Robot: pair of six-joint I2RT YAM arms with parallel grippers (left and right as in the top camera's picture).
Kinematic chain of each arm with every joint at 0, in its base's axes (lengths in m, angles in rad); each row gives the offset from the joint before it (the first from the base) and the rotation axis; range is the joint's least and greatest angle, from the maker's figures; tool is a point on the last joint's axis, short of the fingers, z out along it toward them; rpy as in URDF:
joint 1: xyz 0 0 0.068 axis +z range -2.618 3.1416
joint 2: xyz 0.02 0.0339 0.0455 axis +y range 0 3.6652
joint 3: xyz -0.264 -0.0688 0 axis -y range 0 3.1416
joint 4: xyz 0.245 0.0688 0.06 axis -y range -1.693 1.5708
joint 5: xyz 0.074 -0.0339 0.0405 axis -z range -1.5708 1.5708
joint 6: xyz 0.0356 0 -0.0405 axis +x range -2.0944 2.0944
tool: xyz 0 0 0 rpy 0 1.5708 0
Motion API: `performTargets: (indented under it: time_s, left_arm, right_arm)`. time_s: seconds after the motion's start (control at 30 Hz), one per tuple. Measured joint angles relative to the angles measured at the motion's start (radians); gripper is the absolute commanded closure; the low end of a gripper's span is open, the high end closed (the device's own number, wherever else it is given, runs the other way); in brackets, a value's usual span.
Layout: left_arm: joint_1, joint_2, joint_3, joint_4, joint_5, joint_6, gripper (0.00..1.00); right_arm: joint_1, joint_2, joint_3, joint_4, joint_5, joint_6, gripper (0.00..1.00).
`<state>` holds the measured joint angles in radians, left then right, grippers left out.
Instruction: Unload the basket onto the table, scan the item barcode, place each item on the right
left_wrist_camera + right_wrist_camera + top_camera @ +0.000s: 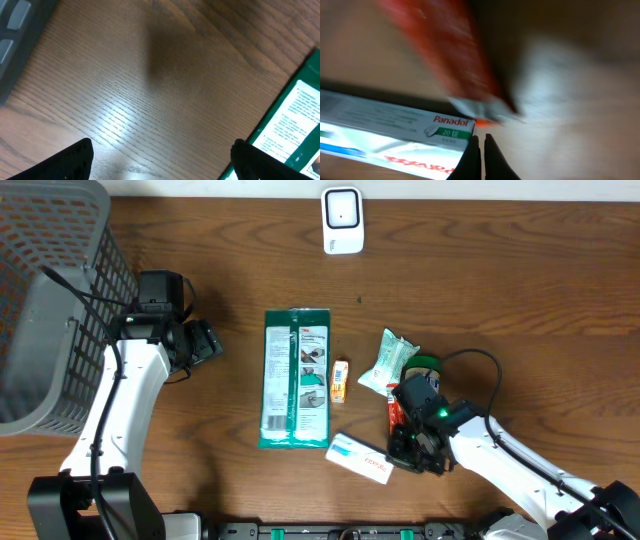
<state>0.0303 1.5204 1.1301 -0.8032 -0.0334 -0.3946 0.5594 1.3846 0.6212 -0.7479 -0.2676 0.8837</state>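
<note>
The white barcode scanner [342, 220] stands at the table's far edge. Items lie mid-table: a long green package [296, 378], a small orange box [341, 380], a white-green pouch [388, 362], a red packet [396, 416] and a white Panadol box [358, 458]. My right gripper [405, 448] is low at the Panadol box's right end. In the right wrist view it [481, 136] is shut with nothing between its fingers, touching the corner of the Panadol box [395, 135], below the blurred red packet [445, 55]. My left gripper [205, 342] is open over bare wood [162, 150], left of the green package [295, 130].
A grey mesh basket [50, 310] fills the left back corner beside my left arm. A green-lidded object [426, 366] sits behind the right wrist, next to the pouch. A black cable loops over the table at the right.
</note>
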Motion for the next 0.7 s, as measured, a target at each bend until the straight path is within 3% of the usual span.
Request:
performTargets:
  time_s: [0.17, 0.27, 0.37, 0.47, 0.63, 0.7]
  left_arm:
    - [0.000, 0.000, 0.000, 0.000, 0.000, 0.000, 0.11]
    - [0.000, 0.000, 0.000, 0.000, 0.000, 0.000, 0.11]
    - [0.000, 0.000, 0.000, 0.000, 0.000, 0.000, 0.11]
    - [0.000, 0.000, 0.000, 0.000, 0.000, 0.000, 0.11]
    - [0.000, 0.000, 0.000, 0.000, 0.000, 0.000, 0.11]
    - [0.000, 0.000, 0.000, 0.000, 0.000, 0.000, 0.11]
  right_arm:
    - [0.000, 0.000, 0.000, 0.128, -0.035, 0.004, 0.91]
    - [-0.007, 0.002, 0.028, -0.006, -0.053, -0.087, 0.78]
    - [-0.025, 0.002, 0.111, -0.171, -0.049, -0.249, 0.62]
    - [-0.030, 0.002, 0.238, -0.267, -0.043, -0.428, 0.58]
    - [0.014, 0.000, 0.352, -0.257, -0.004, -0.749, 0.33]
    - [0.064, 0.000, 0.350, -0.267, 0.007, -0.887, 0.28]
